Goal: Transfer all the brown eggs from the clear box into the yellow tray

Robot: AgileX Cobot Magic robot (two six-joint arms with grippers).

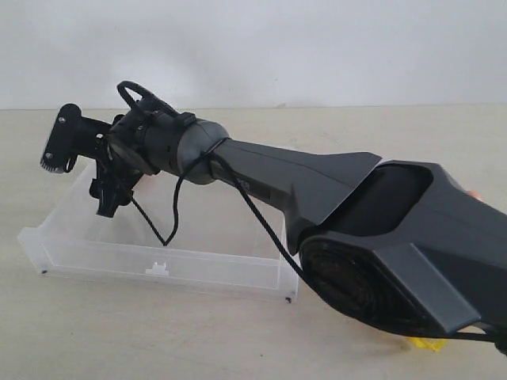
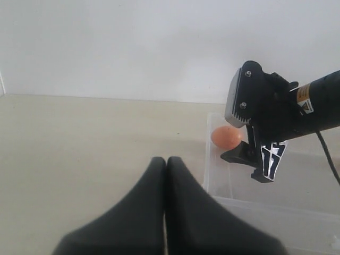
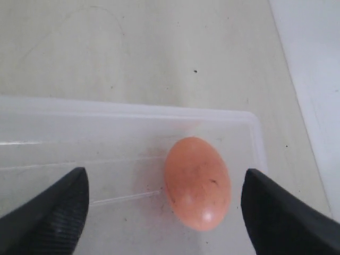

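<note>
One brown egg (image 3: 197, 183), the only one visible, is awaiting transfer in the clear box (image 3: 127, 114), the spread right end effector (image 3: 166, 212) straddling it.

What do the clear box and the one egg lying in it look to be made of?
The clear box looks like rigid translucent plastic, slightly frosted: the table shows through its walls and light glints along its edges. The brown egg appears to have a natural shell, matt reddish-brown with faint dark specks and a soft highlight. Whether it is real or an imitation cannot be told.
</note>
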